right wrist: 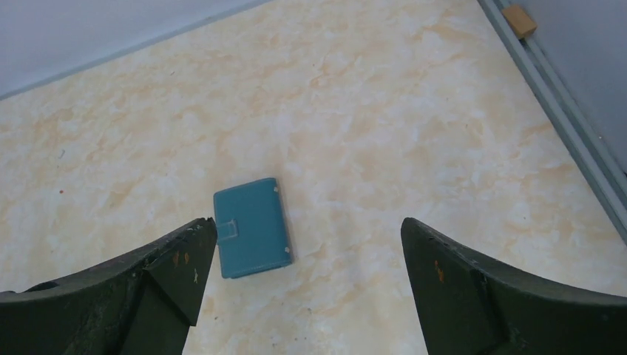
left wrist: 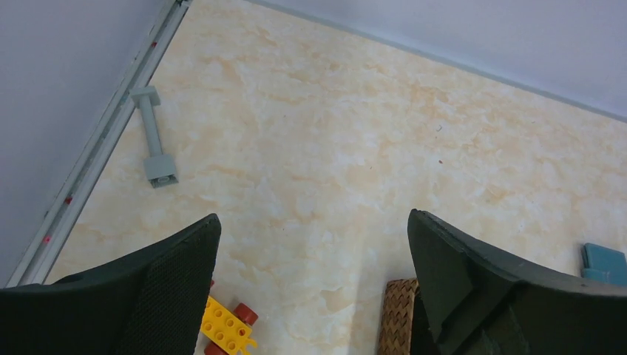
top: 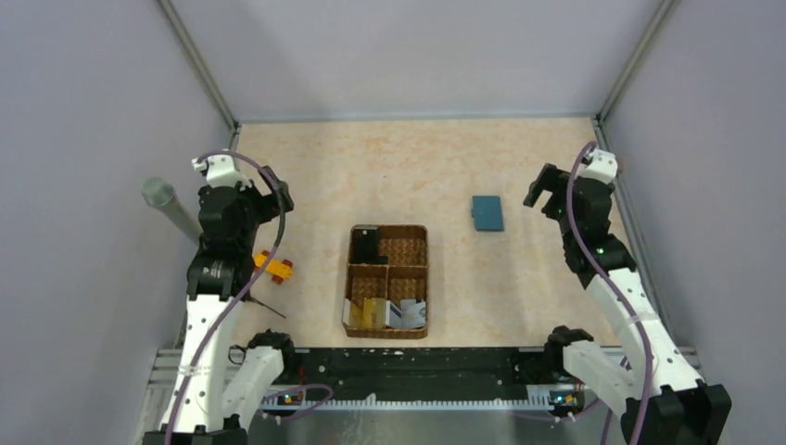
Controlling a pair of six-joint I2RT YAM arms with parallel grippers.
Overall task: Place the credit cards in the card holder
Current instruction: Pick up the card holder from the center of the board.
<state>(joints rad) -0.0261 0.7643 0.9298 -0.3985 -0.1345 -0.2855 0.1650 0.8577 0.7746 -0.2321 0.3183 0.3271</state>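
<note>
The card holder [top: 488, 212], a shut teal wallet, lies flat on the table right of centre; it also shows in the right wrist view [right wrist: 251, 228] and at the edge of the left wrist view [left wrist: 605, 262]. The credit cards stand on edge in the near compartments of a wicker basket [top: 419, 278]: gold ones [top: 371, 313] to the left, white-grey ones [top: 409, 313] to the right. My right gripper [top: 547, 192] [right wrist: 307, 222] hovers open just right of the holder. My left gripper [top: 277, 192] [left wrist: 312, 222] hangs open over the table's left side, with nothing held.
A yellow-and-red wheeled toy block [top: 274, 267] [left wrist: 225, 329] lies left of the basket, below my left gripper. A black item [top: 367, 244] fills the left part of the basket's far compartment. A grey post [left wrist: 154, 137] lies by the left rail. Walls enclose three sides.
</note>
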